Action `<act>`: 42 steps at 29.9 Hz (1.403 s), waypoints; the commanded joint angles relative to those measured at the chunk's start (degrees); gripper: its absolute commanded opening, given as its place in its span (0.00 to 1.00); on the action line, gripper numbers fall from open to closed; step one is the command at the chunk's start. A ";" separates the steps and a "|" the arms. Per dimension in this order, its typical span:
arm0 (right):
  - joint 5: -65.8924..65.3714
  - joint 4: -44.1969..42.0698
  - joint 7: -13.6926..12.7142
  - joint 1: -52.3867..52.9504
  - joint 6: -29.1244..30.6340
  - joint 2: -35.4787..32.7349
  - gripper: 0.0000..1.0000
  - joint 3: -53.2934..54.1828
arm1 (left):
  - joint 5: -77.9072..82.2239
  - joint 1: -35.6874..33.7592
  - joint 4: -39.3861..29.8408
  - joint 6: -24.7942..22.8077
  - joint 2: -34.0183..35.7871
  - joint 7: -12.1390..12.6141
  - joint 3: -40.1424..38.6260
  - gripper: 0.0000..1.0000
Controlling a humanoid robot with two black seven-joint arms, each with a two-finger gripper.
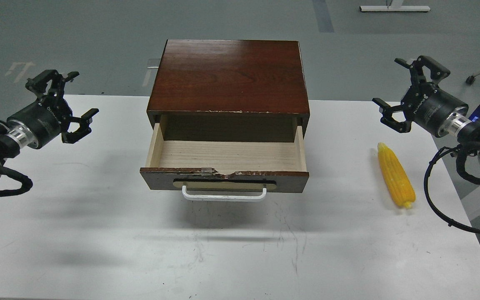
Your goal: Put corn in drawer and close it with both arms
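Note:
The corn (396, 175), a bright yellow cob, lies on the white table at the right, its tapered end pointing away from me. The drawer (224, 158) of the reddish-brown cabinet (229, 75) is pulled open and its pale wood floor is bare; its dark chipped front carries a tan plate and a white bar handle (223, 195). My right gripper (406, 89) is open and empty, held above the table just behind the corn. My left gripper (70, 104) is open and empty, held above the table's left side, well apart from the cabinet.
The white table (223, 250) reaches from the cabinet to the front edge, with scuff marks in the middle. Black cables loop from my right arm (452, 200) past the table's right edge. Grey floor lies beyond the table.

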 commanded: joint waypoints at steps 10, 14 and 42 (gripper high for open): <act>0.07 -0.08 -2.10 0.41 1.83 0.31 1.00 -1.06 | 0.11 4.44 -9.05 0.01 2.17 -0.09 -1.89 0.98; -0.02 -0.17 -3.25 0.76 2.18 0.31 1.00 -1.15 | 0.11 4.44 -9.23 0.01 1.90 -0.09 -1.89 0.98; -14.57 0.09 -2.72 5.77 1.13 -2.76 1.00 -9.75 | 0.20 4.44 -9.05 0.01 1.90 0.00 -2.33 0.98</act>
